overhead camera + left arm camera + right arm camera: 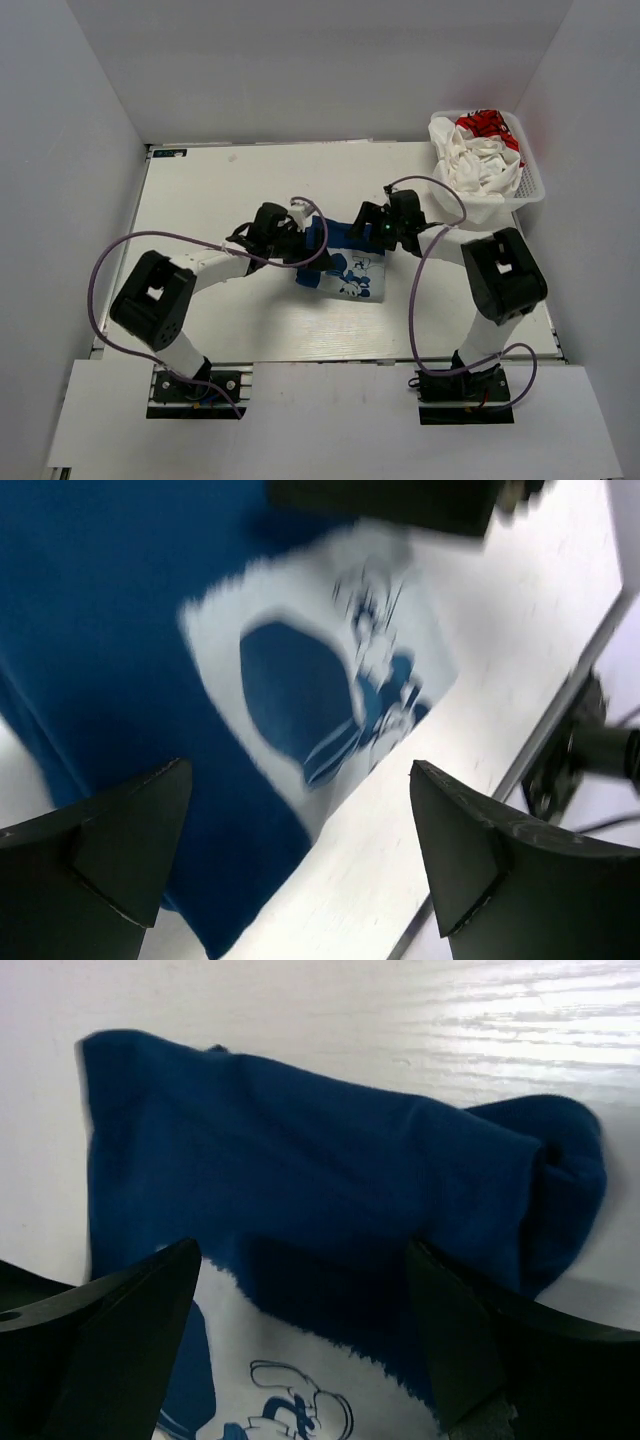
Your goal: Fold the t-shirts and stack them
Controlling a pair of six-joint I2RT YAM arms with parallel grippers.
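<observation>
We see left tool (300, 768) and right tool (303, 1248) spread open over blue shirt (300, 1180) mid-worktop (220, 190), white shirt (475, 160) heaped in basket (532, 192) at 1 o'clock.

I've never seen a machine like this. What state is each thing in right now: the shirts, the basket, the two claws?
blue t-shirt: partly folded on the table, white printed panel showing.
basket: upright, far right corner.
white t-shirt: crumpled in the basket, unfolded.
left gripper: open, over the blue t-shirt.
right gripper: open, over the blue t-shirt.
</observation>
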